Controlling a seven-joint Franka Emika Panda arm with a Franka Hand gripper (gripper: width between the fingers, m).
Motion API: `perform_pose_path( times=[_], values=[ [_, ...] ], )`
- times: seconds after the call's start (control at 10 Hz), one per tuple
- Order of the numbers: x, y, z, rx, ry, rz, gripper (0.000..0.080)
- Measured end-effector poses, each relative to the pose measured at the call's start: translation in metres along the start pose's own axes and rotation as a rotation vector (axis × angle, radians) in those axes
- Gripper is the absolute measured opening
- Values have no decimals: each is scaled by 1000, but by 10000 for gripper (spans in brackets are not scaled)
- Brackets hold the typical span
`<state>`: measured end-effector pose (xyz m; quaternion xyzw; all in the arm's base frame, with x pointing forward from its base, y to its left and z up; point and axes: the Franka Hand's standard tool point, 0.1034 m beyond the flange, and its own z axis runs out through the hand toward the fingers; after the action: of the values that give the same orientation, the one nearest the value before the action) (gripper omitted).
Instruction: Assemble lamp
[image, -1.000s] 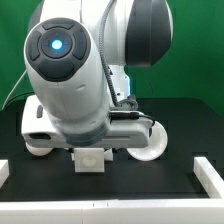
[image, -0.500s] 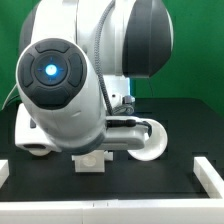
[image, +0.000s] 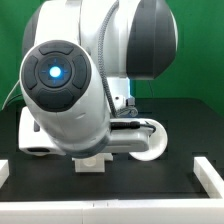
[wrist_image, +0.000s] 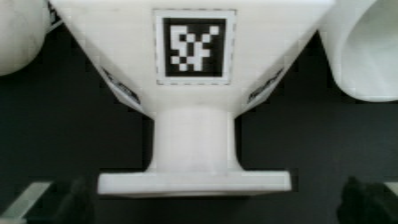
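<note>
Near the table's front edge our gripper (wrist_image: 199, 205) is opened wide and holds nothing. The lamp base lies on its side, its narrow end between the fingers (wrist_image: 36, 200). Farther back, two rounded white parts (wrist_image: 366, 62) lie loose. We judge nothing is joined yet.

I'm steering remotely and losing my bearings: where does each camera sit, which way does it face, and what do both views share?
Exterior view: off the arm, slightly above table level, facing the arm across the black table; the arm's bulk fills most of the frame.
Wrist view: on the wrist, looking down at the tagged tapered lamp part; of the robot only the dark fingertips of the open gripper show, flanking the part's narrow end.
Shared: probably that part, the white piece under the arm in the exterior view.
</note>
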<state>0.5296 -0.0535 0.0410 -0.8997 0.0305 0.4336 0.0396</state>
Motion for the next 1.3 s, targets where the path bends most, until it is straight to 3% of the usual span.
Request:
perform_pose_path(
  times=[0.3,0.7,0.9,1.0,1.3],
  values=[
    [-8,2,16,-33,-85,8,698],
    [-7,-1,17,-27,-84,-1,698],
    [-10,4,29,-25,-164,10,698],
    [-4,5,34,-27,-173,10,698],
    [-3,4,38,-26,-178,2,698]
  ],
)
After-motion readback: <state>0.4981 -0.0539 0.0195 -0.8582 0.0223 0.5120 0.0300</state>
